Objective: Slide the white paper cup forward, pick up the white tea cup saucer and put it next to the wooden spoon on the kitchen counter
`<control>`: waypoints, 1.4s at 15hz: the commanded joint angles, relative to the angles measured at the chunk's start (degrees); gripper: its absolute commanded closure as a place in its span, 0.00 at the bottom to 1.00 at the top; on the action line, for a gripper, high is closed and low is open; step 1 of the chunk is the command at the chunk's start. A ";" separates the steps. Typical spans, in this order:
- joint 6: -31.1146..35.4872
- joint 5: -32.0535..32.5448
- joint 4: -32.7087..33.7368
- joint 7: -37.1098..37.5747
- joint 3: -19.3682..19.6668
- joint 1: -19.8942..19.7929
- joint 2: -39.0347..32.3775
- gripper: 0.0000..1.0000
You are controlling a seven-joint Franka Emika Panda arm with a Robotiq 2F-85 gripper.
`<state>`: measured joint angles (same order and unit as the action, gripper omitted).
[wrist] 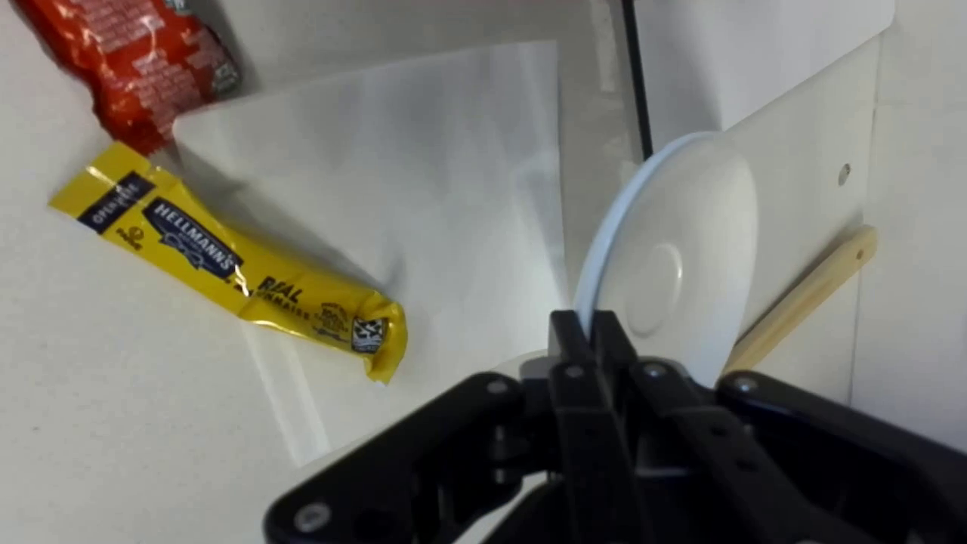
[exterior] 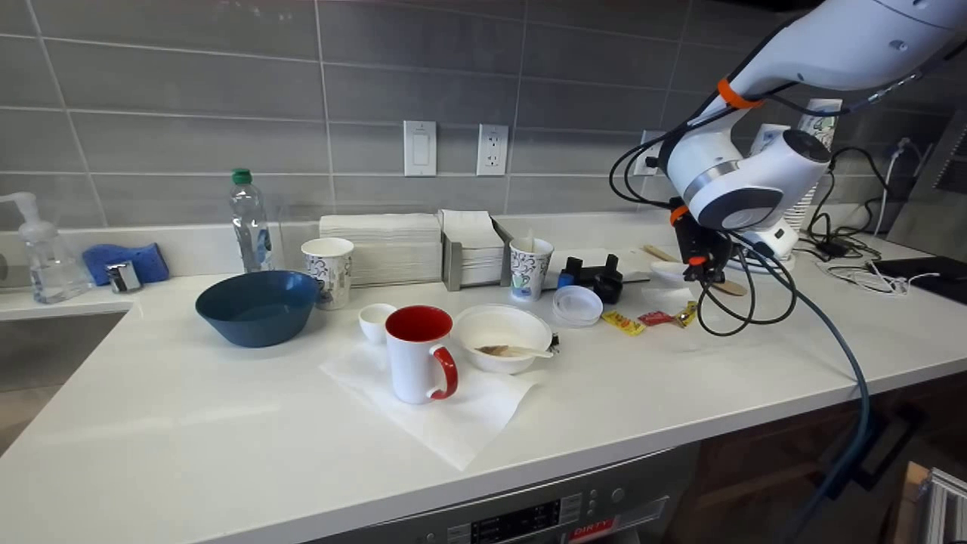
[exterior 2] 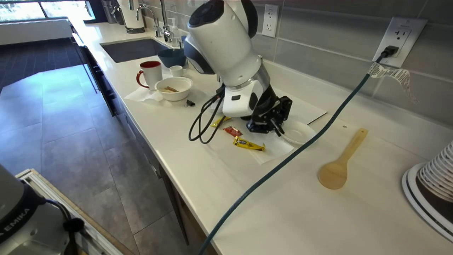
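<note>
At the rim of the white saucer [wrist: 684, 257], my claw [wrist: 589, 326] is pinching the edge, likely because a flat dish is offering little else. Apart from the saucer, the wooden spoon [exterior 2: 339, 164] is lying on the counter [exterior 2: 283, 212], presumably marking its goal.

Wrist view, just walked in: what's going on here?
The gripper has the white saucer pinched by its rim, and it looks tilted in the wrist view. Whether it is fully off the kitchen counter, I can't tell. The wooden spoon lies on the counter, apart from the saucer, so the placing isn't done. The small white cup stands by the red-and-white mug.
</note>
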<state>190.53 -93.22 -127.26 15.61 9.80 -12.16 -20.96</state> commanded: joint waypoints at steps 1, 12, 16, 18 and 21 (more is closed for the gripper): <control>2.25 1.17 1.90 2.39 0.82 1.22 -2.53 0.98; 2.88 1.18 2.94 2.43 0.64 1.68 -4.88 0.78; 3.12 1.19 2.93 2.34 0.59 1.87 -5.28 0.75; 3.27 1.18 2.75 2.26 0.57 2.00 -5.18 0.67; 2.84 1.13 1.13 1.77 0.46 2.09 -3.83 0.42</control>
<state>192.49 -93.21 -125.30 16.17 9.80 -10.95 -25.18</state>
